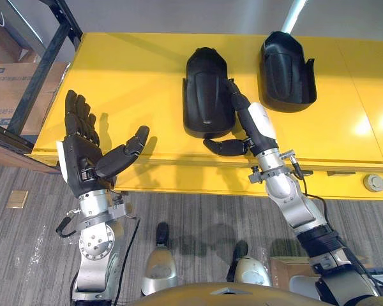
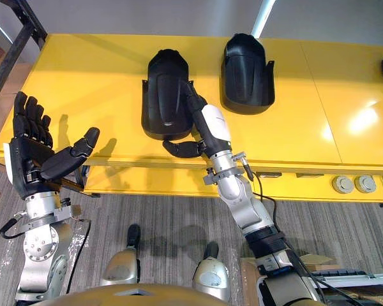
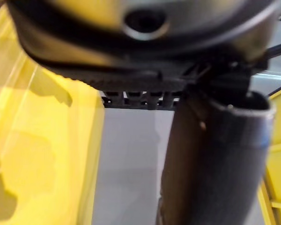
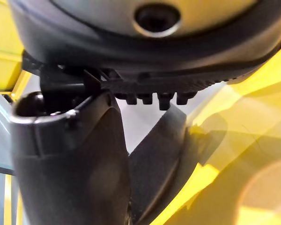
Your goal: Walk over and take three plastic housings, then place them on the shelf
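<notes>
Yellow surface (image 1: 147,76): near housing (image 1: 207,89) lies lengthwise away, right hand (image 1: 258,127) spread against its right edge (nothing gripped); left hand (image 1: 83,153) open, farther.

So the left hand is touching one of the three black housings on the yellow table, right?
Not quite: it is the right hand that touches a housing, the nearest of the three on the table, as the right eye view shows. The left hand hangs open, apart from all three.

No text, label or number can be read; faint print on the cardboard box (image 1: 6,83) left of the yellow table (image 1: 134,70) is too small to make out
</notes>
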Tool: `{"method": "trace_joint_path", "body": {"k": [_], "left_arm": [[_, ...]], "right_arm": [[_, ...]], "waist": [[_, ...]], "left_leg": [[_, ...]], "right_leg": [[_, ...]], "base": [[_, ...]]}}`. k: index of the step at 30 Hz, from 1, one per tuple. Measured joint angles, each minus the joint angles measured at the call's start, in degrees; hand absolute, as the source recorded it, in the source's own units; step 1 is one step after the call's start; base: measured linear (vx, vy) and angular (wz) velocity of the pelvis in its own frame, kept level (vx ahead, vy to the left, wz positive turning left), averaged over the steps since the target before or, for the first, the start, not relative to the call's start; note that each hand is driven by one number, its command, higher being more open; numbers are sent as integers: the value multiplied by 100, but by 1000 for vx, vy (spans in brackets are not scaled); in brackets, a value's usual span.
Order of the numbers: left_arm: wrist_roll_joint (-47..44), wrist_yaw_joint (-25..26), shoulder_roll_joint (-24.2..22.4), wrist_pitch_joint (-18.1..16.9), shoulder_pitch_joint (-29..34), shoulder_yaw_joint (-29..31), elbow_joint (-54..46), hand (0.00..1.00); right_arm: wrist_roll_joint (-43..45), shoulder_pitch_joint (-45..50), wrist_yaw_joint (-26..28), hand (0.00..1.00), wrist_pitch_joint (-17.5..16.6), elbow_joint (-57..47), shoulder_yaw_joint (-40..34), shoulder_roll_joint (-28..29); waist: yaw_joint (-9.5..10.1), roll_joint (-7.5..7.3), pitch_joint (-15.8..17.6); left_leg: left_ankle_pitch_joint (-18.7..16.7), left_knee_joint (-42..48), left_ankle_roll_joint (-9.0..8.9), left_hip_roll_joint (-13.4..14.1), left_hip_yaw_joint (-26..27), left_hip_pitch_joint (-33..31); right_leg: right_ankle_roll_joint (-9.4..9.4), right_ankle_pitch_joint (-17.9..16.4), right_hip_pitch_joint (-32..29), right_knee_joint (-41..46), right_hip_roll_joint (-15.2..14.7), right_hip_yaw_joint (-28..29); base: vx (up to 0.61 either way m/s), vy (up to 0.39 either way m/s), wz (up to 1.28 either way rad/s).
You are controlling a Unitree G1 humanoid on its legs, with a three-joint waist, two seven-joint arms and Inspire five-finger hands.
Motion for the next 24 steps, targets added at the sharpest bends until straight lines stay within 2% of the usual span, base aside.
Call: {"method": "trace_joint_path", "body": {"k": [8,21,24], "left_arm": [[-1,-130,0,0,-2,-7,0,100],[-9,-295,2,15,-8,-179,-3,100],[-16,-343,2,15,-14,-217,-3,100]], "right_arm": [[-8,-247,-196,100,31,234,50,-8],[-226,-1120,-229,100,30,1075,173,-174],[-228,-1254,-282,100,30,1109,280,-375]], "waist": [[93,14,25],[130,24,32],[171,80,72]], "left_leg": [[39,0,21,-3,-36,-42],[127,-1,14,-4,-128,-92],[150,-3,25,-7,-135,-95]], "right_leg": [[-5,-5,-9,8,1,-10],[23,23,2,38,2,-92],[34,33,7,38,2,-93]], "base": [[-35,-5,3],[-17,-6,3],[-43,-1,2]]}}
